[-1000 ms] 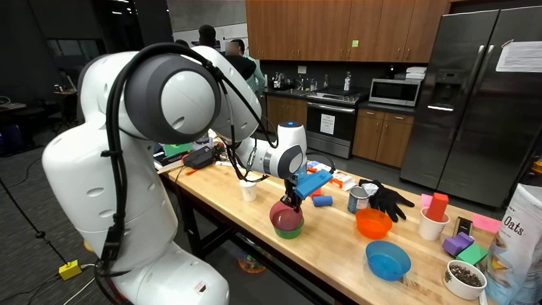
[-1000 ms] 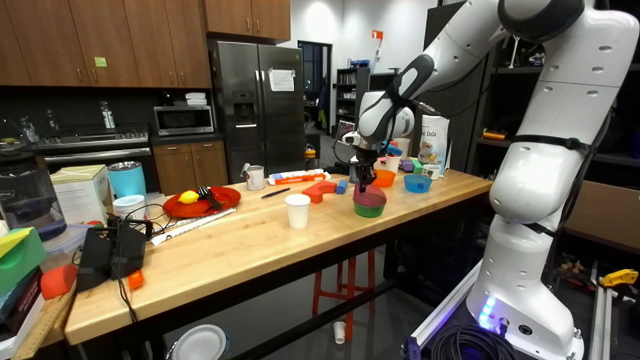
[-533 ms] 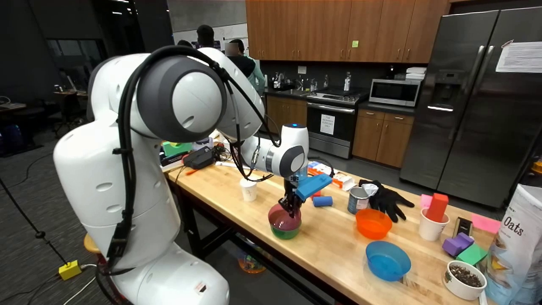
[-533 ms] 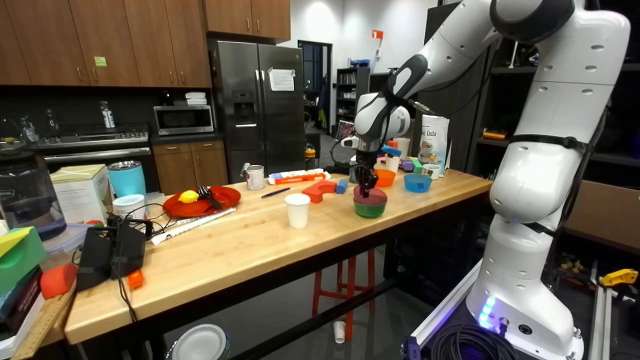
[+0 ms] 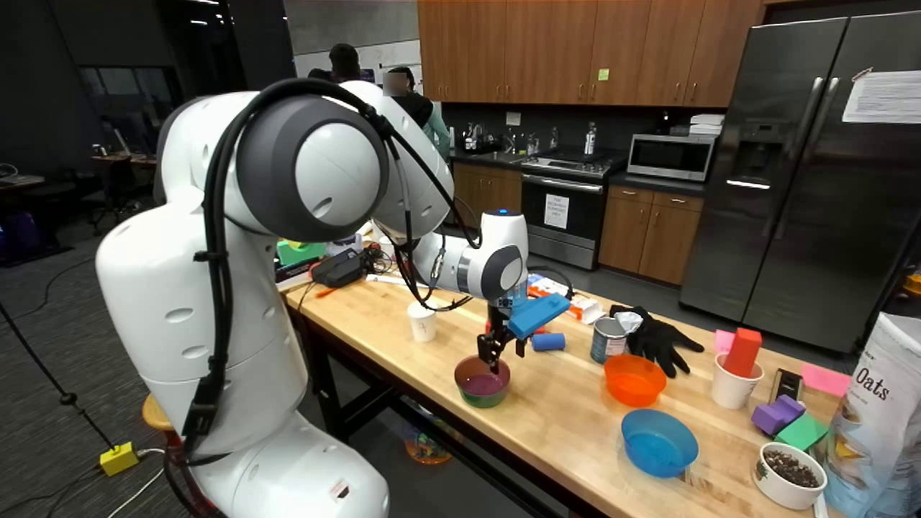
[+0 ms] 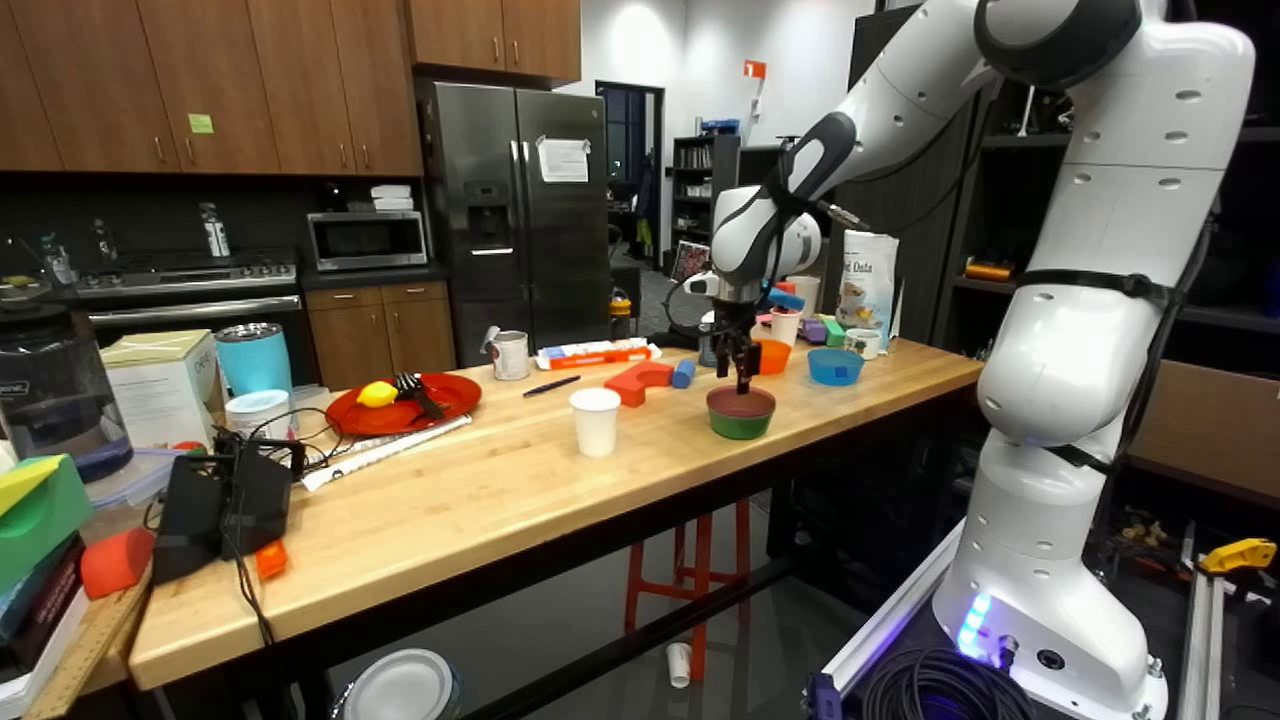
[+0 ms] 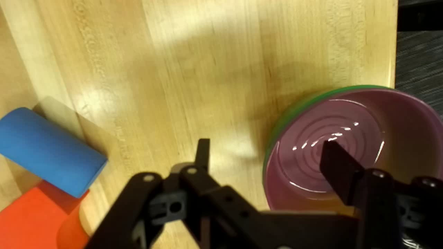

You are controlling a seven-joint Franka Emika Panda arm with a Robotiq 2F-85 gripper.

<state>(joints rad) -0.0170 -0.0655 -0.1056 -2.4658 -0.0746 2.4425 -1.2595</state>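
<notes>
My gripper [image 7: 265, 150] stands open above the table, its two fingers wide apart and nothing gripped between them. A purple bowl [image 7: 353, 166] sits inside a green bowl [image 7: 285, 119], near the table edge. One finger [image 7: 339, 167] hangs over the inside of the purple bowl in the wrist view; the other is outside, past the rim. Whether a finger touches the bowl, I cannot tell. In both exterior views the gripper [image 5: 507, 356] is just above the nested bowls, with the purple one [image 6: 740, 402] level in the green one [image 6: 740, 428].
A blue cylinder [image 7: 52, 148] and a red block [image 7: 27, 221] lie close by. An orange bowl [image 5: 634, 380], a blue bowl [image 5: 659, 442], a can [image 5: 609, 339] and a black glove [image 5: 658, 342] stand farther along. A white paper cup [image 6: 596, 422] is on the opposite side.
The gripper has gone from shut on the purple bowl's rim to open. The purple bowl, tilted and higher before, has settled down level inside the green bowl.
</notes>
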